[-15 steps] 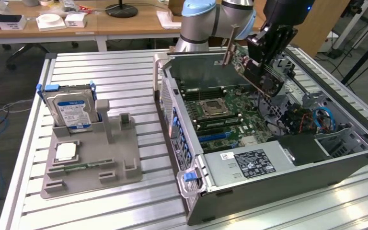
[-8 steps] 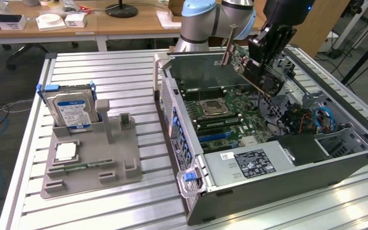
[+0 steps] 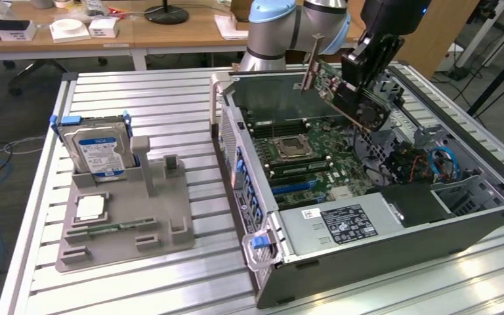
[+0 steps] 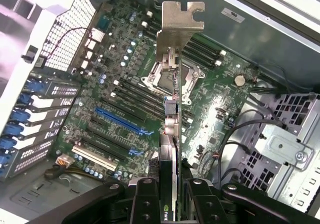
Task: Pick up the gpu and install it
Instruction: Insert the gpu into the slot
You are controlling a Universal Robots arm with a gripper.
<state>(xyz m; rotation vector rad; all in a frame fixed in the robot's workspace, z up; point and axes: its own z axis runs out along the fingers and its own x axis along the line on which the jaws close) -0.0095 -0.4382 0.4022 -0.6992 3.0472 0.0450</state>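
Narrowly open claw (image 4: 170, 199) clamping the gpu (image 4: 177, 28)

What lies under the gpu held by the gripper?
The motherboard with its CPU socket and blue slot, inside the open case. The gpu covers a strip of it.

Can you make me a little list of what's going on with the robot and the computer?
gripper: shut on the gpu, holding it above the open computer case
gpu: in the air, not yet in a slot
motherboard: inside the case, below the gpu
hard drive: standing in the grey holder, outside the case
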